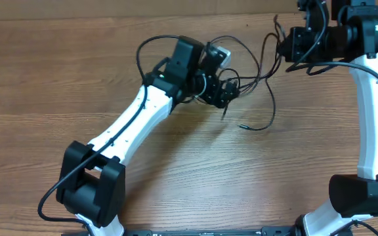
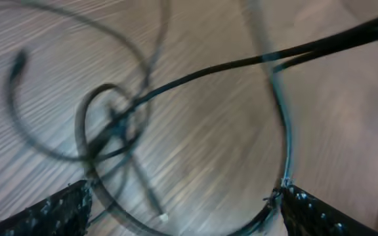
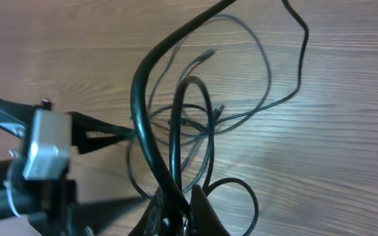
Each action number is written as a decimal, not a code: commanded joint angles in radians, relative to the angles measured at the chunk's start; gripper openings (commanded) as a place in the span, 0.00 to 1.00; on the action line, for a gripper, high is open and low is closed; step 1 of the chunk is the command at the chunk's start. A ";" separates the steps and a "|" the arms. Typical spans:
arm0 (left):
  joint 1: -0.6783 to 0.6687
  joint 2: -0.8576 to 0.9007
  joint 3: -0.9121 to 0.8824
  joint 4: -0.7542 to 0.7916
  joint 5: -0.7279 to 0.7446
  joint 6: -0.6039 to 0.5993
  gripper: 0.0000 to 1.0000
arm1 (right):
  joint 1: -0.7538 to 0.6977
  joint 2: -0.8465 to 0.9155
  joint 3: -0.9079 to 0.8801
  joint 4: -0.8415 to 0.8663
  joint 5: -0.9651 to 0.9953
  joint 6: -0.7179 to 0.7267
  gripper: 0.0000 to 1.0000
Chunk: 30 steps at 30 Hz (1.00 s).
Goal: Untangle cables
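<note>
Thin black cables (image 1: 270, 98) lie tangled on the wooden table at centre back, one plug end (image 1: 243, 126) trailing toward the front. My left gripper (image 1: 227, 92) hovers over the knot, its jaws wide apart. In the left wrist view, the left gripper (image 2: 182, 200) frames the cables (image 2: 113, 124) loosely; one strand brushes the right finger (image 2: 307, 210). My right gripper (image 1: 282, 44) at the back right is shut on the cables. In the right wrist view, the right gripper (image 3: 186, 210) pinches strands (image 3: 140, 85) that loop outward.
The wooden table (image 1: 77, 65) spreads to the left and front. The left arm's white link (image 1: 133, 124) crosses the middle diagonally, and the right arm (image 1: 373, 118) stands along the right edge. The left gripper's camera block (image 3: 41, 151) shows in the right wrist view.
</note>
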 commanded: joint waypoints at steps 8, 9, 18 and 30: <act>-0.009 -0.010 0.024 0.140 0.160 0.024 0.93 | 0.013 0.000 -0.006 0.002 -0.021 0.014 0.04; -0.009 -0.010 0.024 0.141 0.161 0.024 0.93 | 0.013 0.000 -0.006 0.002 -0.021 0.014 0.04; -0.010 -0.004 0.024 0.138 0.154 0.096 0.92 | 0.013 0.000 -0.006 0.002 -0.103 0.014 0.04; -0.010 0.064 0.024 0.032 0.048 0.185 0.86 | 0.013 0.000 -0.006 -0.013 -0.202 0.014 0.04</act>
